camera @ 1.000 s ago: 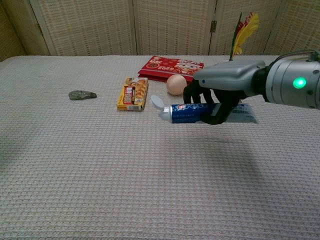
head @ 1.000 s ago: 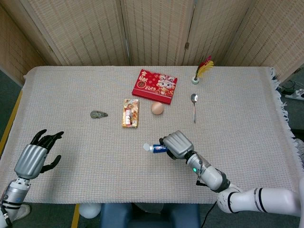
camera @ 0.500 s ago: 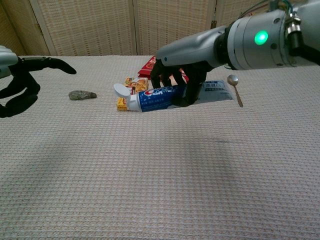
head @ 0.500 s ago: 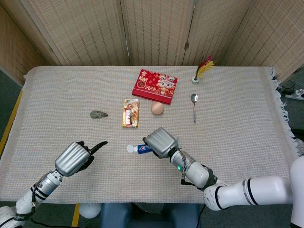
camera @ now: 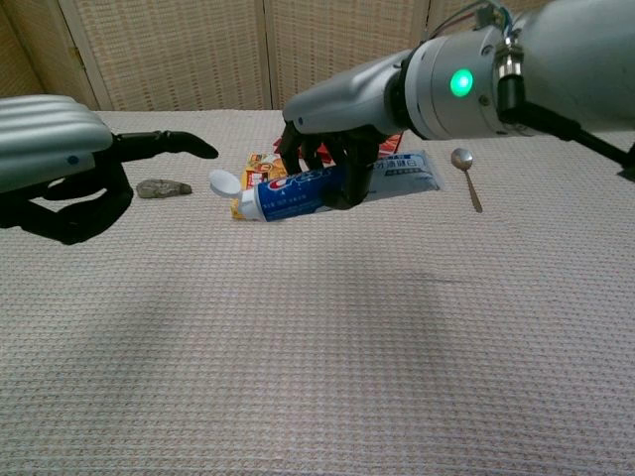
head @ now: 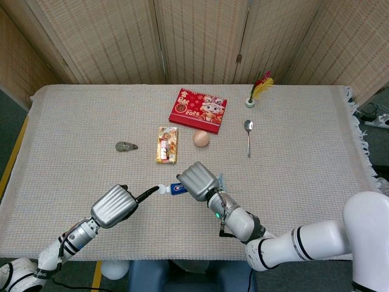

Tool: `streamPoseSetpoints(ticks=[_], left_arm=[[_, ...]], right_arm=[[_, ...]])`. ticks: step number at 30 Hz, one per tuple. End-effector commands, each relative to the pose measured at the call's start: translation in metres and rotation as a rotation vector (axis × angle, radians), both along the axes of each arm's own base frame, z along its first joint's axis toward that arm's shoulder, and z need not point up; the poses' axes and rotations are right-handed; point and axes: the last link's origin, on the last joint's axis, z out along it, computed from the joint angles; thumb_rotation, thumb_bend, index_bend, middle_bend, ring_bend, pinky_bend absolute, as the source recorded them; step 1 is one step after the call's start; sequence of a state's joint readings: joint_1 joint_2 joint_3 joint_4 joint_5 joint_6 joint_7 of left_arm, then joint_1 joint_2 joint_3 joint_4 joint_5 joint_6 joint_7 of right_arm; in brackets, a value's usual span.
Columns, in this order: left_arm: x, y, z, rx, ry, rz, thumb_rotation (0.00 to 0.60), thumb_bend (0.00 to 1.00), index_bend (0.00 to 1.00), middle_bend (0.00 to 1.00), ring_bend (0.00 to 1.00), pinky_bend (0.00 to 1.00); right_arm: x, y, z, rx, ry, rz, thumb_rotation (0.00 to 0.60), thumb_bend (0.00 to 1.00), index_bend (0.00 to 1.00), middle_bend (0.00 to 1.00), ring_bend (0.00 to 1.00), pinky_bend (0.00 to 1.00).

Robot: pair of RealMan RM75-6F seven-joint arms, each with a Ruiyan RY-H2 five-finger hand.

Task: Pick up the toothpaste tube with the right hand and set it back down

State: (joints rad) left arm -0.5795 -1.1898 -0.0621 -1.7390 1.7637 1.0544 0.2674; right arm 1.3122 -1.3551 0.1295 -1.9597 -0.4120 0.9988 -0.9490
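Note:
My right hand [head: 196, 180] [camera: 332, 144] grips a blue-and-white toothpaste tube [camera: 298, 192] [head: 176, 188] around its middle, above the cloth. The tube lies roughly level, with its white cap [camera: 224, 182] [head: 160, 189] pointing left and its flat tail [camera: 412, 169] to the right. My left hand [head: 114, 205] [camera: 69, 164] hovers close to the left of the cap, one finger stretched toward it and the others curled under. That fingertip [camera: 203, 150] sits just short of the cap; I cannot tell whether they touch.
Behind the tube lie a yellow snack packet [head: 167, 145], an egg [head: 201, 139] and a red booklet [head: 198, 109]. A small grey object [head: 126, 146] sits further left, a spoon [head: 248, 136] to the right, and a feather holder [head: 252, 97] at the back.
My right hand has carried the tube leftward. My left hand has come in from the far left and now points at the cap.

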Motion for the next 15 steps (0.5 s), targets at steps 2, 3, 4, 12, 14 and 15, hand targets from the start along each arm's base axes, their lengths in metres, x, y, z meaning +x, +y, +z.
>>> streamPoseSetpoints(ticks=[2, 3, 4, 12, 14, 15], left_arm=[[0.0051, 0.0048, -0.0062, -0.006, 0.014, 0.006, 0.600, 0.77, 0.10, 0.89, 0.87, 0.73], [0.0051, 0.0062, -0.0074, -0.005, 0.016, 0.010, 0.600, 0.77, 0.11, 0.89, 0.87, 0.73], [0.0051, 0.0078, -0.0088, -0.006, 0.020, 0.015, 0.600, 0.77, 0.11, 0.89, 0.87, 0.73], [0.0024, 0.0126, -0.0107, 0.000, 0.029, 0.039, 0.600, 0.77, 0.11, 0.89, 0.87, 0.73], [0.0011, 0.0124, -0.0104, 0.001, 0.031, 0.043, 0.600, 0.76, 0.11, 0.89, 0.87, 0.73], [0.0007, 0.0122, -0.0101, 0.002, 0.031, 0.044, 0.600, 0.76, 0.11, 0.89, 0.87, 0.73]], right_arm=[[0.0025, 0.0009, -0.0023, -0.014, -0.007, 0.004, 0.600, 0.93, 0.60, 0.52, 0.63, 0.57], [0.0026, 0.0011, -0.0023, -0.016, -0.011, 0.002, 0.600, 0.93, 0.60, 0.52, 0.63, 0.58], [0.0025, 0.0010, -0.0024, -0.021, -0.013, 0.001, 0.600, 0.93, 0.60, 0.52, 0.63, 0.58], [-0.0002, -0.0009, -0.0025, -0.043, -0.013, 0.000, 0.600, 0.93, 0.60, 0.52, 0.63, 0.58], [-0.0008, -0.0010, -0.0024, -0.044, -0.015, -0.001, 0.600, 0.93, 0.60, 0.52, 0.63, 0.58], [-0.0007, -0.0010, -0.0024, -0.045, -0.018, -0.002, 0.600, 0.93, 0.60, 0.52, 0.63, 0.58]])
